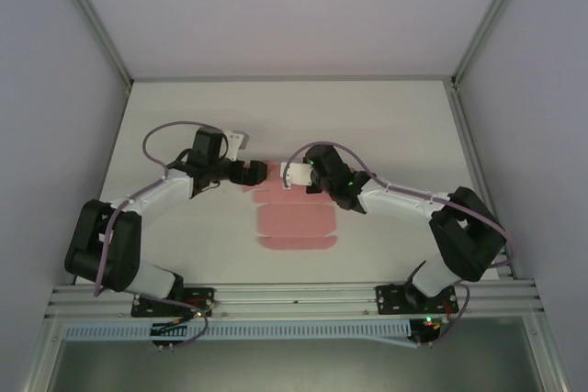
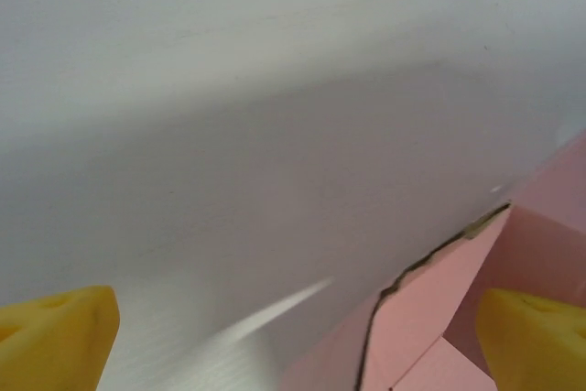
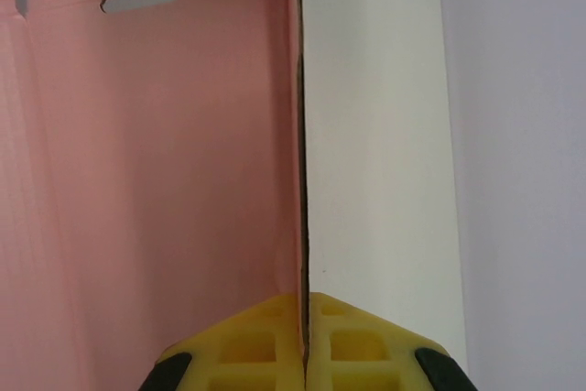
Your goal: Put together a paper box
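The paper box (image 1: 296, 222) is a pale-pink multi-panel cut-out lying mostly flat on the white table, its far end between the two grippers. My right gripper (image 1: 296, 176) is at that far end. In the right wrist view its yellow fingertips (image 3: 303, 318) are shut on the thin edge of a raised pink panel (image 3: 165, 180) that has a small slot near the top. My left gripper (image 1: 260, 172) sits just left of the card's far left corner. Its yellow fingers stand wide apart and open (image 2: 298, 318), with a pink flap (image 2: 421, 318) by the right finger and nothing gripped.
The white table (image 1: 184, 107) is closed in by pale walls at the back and on both sides. An aluminium rail (image 1: 294, 298) with the arm bases runs along the near edge. Purple cables loop over both arms.
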Action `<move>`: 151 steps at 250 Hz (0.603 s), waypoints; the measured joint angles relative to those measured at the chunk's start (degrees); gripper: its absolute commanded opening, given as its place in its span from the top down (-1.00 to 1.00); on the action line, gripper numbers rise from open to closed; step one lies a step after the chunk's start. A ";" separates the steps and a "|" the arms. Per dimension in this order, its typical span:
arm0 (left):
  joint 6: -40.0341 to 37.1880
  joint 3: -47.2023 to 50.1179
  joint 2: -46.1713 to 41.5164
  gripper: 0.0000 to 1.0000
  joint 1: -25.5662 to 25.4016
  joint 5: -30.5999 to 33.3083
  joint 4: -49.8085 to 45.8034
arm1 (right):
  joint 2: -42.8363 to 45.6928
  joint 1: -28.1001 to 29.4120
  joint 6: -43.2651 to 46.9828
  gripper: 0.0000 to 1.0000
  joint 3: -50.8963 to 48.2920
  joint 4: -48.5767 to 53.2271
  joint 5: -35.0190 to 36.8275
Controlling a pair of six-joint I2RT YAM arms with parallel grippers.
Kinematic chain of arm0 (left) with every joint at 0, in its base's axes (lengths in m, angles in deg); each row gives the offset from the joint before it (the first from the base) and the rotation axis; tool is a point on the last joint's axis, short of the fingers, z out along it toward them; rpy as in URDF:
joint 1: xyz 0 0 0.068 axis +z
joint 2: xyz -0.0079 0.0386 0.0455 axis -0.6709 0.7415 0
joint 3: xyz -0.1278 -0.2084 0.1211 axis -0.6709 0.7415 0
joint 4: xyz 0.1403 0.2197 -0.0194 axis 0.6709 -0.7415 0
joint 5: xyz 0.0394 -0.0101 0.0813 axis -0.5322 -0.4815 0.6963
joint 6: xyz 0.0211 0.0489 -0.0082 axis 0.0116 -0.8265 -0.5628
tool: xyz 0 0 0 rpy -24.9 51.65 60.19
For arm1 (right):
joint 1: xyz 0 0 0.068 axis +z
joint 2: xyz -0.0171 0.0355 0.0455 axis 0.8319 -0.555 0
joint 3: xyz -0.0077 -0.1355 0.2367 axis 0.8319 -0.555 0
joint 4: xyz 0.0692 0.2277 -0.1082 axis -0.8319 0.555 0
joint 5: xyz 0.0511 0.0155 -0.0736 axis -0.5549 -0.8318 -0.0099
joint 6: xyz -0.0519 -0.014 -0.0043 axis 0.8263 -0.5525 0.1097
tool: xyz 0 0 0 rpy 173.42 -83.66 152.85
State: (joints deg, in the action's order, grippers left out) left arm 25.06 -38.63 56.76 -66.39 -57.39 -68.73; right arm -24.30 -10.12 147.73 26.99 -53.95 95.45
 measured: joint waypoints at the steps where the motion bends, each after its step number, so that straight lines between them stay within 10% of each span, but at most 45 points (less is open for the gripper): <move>1: -0.02 -0.02 0.02 -0.99 -0.04 0.07 0.00 | 0.00 0.02 -0.02 1.00 0.04 0.04 -0.02; 151: 12.24 1.44 -0.81 -0.99 -9.25 18.12 6.84 | 0.02 -1.27 -6.99 1.00 1.66 5.60 -0.39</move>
State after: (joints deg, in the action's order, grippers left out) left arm 37.30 -37.19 55.96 -75.63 -39.27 -61.88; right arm -24.28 -11.39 140.73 28.65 -48.35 95.05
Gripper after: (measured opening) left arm 0.997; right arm 0.049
